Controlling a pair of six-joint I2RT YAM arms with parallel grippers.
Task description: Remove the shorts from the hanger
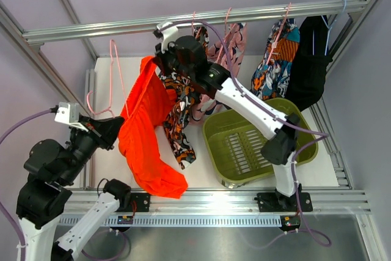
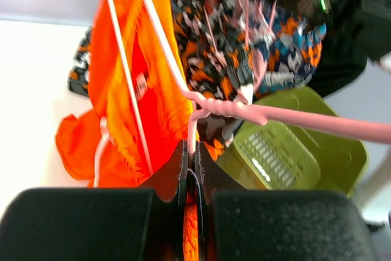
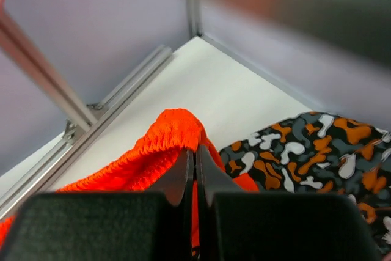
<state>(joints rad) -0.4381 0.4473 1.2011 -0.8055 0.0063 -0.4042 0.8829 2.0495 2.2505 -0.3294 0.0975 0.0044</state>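
Left gripper (image 2: 191, 148) is clamped on the thin wire of the hanger (image 2: 226, 109) just below its twisted neck, jaws together with only the wire between them. Right gripper (image 3: 194, 154) is pinched shut on the gathered waistband of the shorts (image 1: 146, 139), a fold of ribbed orange cloth bunched between its fingers. In the top view the shorts hang to the left of the green tub (image 1: 244, 145), their lower end crumpled on the surface (image 3: 232, 96) near the tub's near-left corner, and a patterned garment (image 3: 305, 145) lies between them and the tub.

The shorts look light, soft and limp, so they will sag and trail rather than hold any shape. The elastic waist is the thickest part and the surest place to hold, and thinner cloth might slip out of the jaws. The hanger looks slim, springy and smooth; held near the neck it should stay steady. How much cloth is looped over the frame I cannot tell, as wire and fabric overlap in the left wrist view
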